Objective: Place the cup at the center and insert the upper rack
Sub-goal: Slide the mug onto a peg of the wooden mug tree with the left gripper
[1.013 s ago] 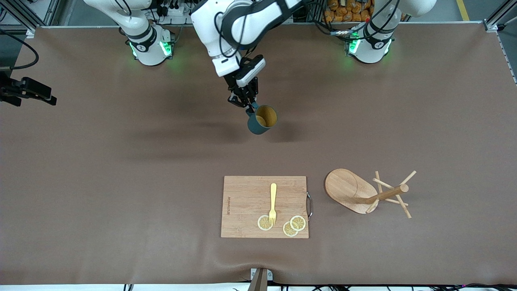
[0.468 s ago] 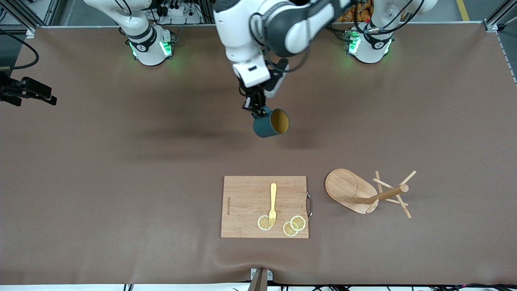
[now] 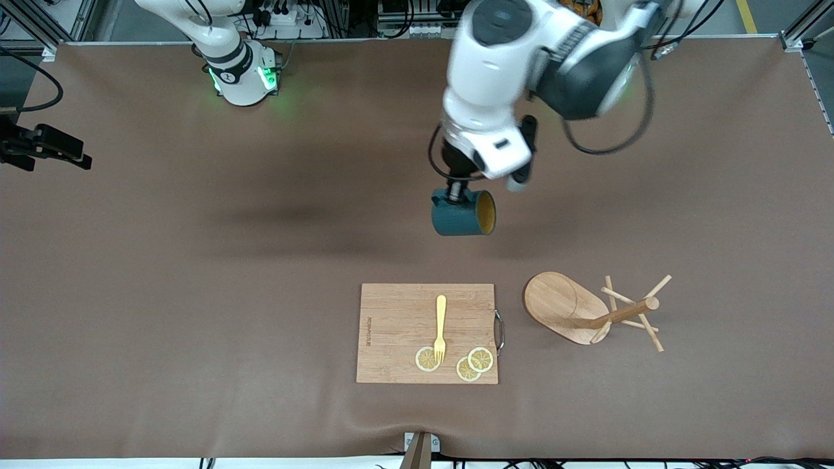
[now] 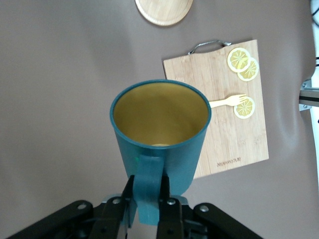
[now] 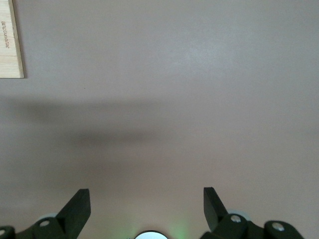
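- left gripper (image 4: pixel 148 199) fingers pinch the cup (image 3: pixel 462 213) by its handle, held in the air over bare table (image 3: pixel 195 260).
- right gripper (image 5: pixel 147 206) waits, fingers spread.
- upper rack (image 3: pixel 589 311) stands upright beside the cutting board (image 3: pixel 397 332).

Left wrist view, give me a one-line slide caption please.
Left end effector grips the teal cup by its handle above the table, with the cutting board, lemon slices and fork below.
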